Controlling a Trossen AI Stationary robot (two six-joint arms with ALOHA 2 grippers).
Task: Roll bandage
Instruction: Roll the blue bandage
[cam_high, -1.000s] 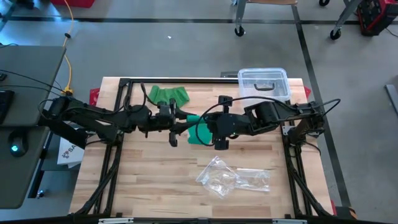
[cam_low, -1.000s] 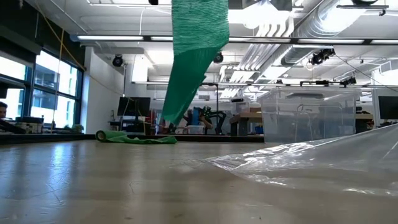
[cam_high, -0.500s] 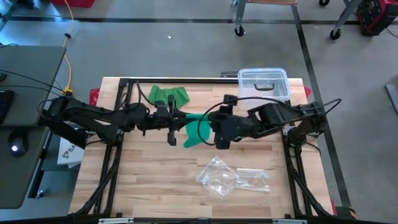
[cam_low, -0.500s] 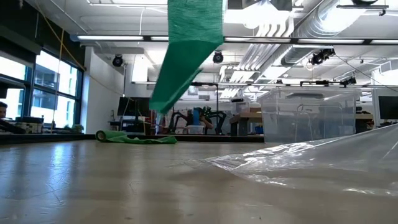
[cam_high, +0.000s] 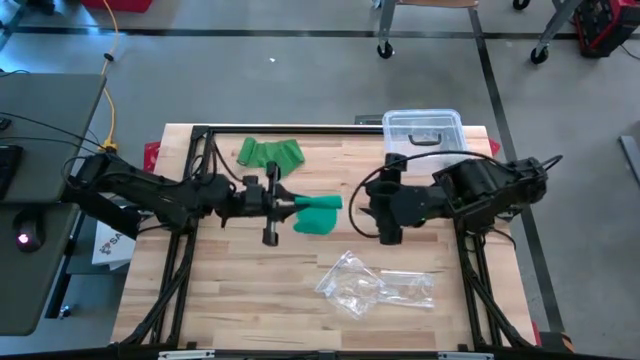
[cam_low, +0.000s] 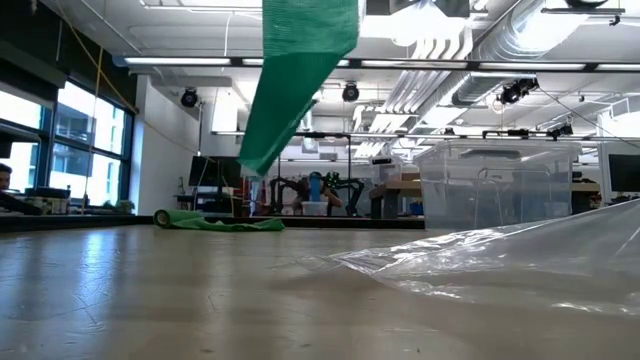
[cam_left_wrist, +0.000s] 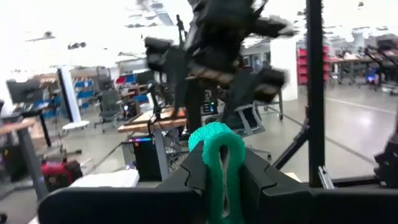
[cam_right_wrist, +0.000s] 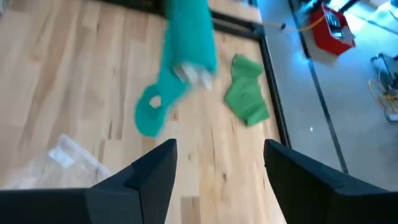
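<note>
My left gripper (cam_high: 283, 203) is squeezed tight on one end of the green bandage (cam_high: 318, 213). In my left wrist view the folded green end (cam_left_wrist: 219, 168) sits pinched between the two dark fingers. The bandage is up in the air over the middle of the table (cam_high: 240, 290). It is not lying on the wood. In the low view it hangs down as a loose green strip (cam_low: 295, 85), and its bottom end does not reach the table top.

From the left gripper, the rolled part sticks out toward my right arm. So the roll's long way goes across the table, from left to right.

Next along that line is my right gripper (cam_high: 376, 208). Its fingers are spread apart and hold nothing. It sits near the loose end of the roll, but there is a gap between them. My right wrist view looks down on the hanging strip (cam_right_wrist: 177, 68) from that side.

I think the right gripper has to come back toward the loose end to go on rolling.

Farther back on the table lies a second green cloth (cam_high: 270, 152). Nobody is touching it.
</note>
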